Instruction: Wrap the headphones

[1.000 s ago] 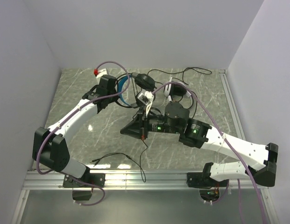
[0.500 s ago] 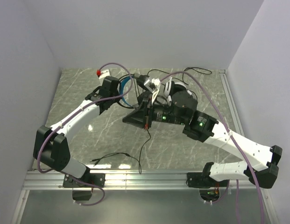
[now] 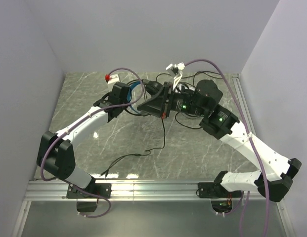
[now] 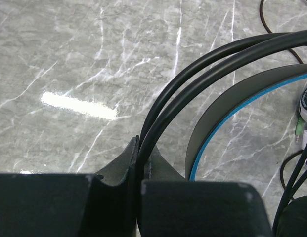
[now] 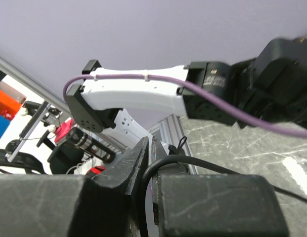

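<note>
The black headset with the blue headband [image 3: 139, 92] is held up at the back middle of the table. My left gripper [image 3: 132, 98] is shut on its black wire frame [image 4: 193, 81], with the blue-edged band [image 4: 227, 116] just to the right. My right gripper [image 3: 160, 111] is raised next to it and shut on a thin black cable [image 5: 193, 162]. That cable [image 3: 163, 138] hangs down from the jaws and trails across the table to its loose end at the front left [image 3: 103, 174]. The white headset is mostly hidden behind the right arm; a pale part [image 4: 305, 103] shows at the edge of the left wrist view.
More thin black cable loops [image 3: 208, 75] lie at the back right of the grey marble table [image 3: 84, 98]. White walls close in the left, back and right sides. An aluminium rail [image 3: 153, 190] runs along the near edge.
My right arm has lifted and swung toward the back with the cable, up beside the blue headset. The trailing cable has been pulled up and its loose end dragged. My left gripper shifted slightly right.
</note>
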Available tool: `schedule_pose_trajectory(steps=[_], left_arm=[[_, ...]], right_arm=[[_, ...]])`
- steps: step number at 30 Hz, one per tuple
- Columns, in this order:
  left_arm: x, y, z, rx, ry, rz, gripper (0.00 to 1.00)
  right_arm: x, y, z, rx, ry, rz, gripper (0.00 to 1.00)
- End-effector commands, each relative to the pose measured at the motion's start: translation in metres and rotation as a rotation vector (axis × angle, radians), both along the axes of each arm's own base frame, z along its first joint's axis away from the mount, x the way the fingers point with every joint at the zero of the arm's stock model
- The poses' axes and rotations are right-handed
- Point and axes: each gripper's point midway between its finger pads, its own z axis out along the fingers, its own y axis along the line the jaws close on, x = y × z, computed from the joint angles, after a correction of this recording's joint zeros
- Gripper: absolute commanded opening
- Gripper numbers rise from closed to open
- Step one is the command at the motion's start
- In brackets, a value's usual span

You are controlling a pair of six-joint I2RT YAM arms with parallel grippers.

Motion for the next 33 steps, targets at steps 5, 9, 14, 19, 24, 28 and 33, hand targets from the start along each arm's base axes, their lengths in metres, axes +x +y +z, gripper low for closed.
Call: schedule_pose_trajectory(steps=[5, 9, 14, 19, 24, 28, 33], left_arm=[[0.008, -0.010, 0.003, 0.059, -0.073, -0.028, 0.00], [0.002, -0.010, -0.002, 0.104, -0.056, -0.046, 0.00], [-0.011, -0.015, -0.004, 0.145, -0.021, -0.065, 0.00], [-0.027, -0.036, -0.013, 0.122, 0.034, -0.174, 0.00], [-0.047, -0.039, -0.016, 0.138, 0.103, -0.220, 0.00], [-0.059, -0.030, -0.006, 0.190, 0.123, -0.184, 0.00], [-0.066, -0.017, 0.018, 0.289, 0.102, -0.139, 0.00]], right_arm=[[0.006, -0.022, 0.067, 0.126, -0.107, 0.035, 0.13], [0.021, -0.029, 0.068, 0.119, -0.106, 0.018, 0.13], [0.043, -0.039, 0.063, 0.110, -0.082, -0.017, 0.13], [0.069, -0.053, 0.062, 0.104, -0.077, -0.058, 0.12], [0.095, -0.064, 0.051, 0.095, -0.039, -0.074, 0.11], [0.110, -0.073, 0.035, 0.086, 0.024, -0.071, 0.11], [0.129, -0.082, 0.012, 0.030, 0.098, -0.097, 0.09]])
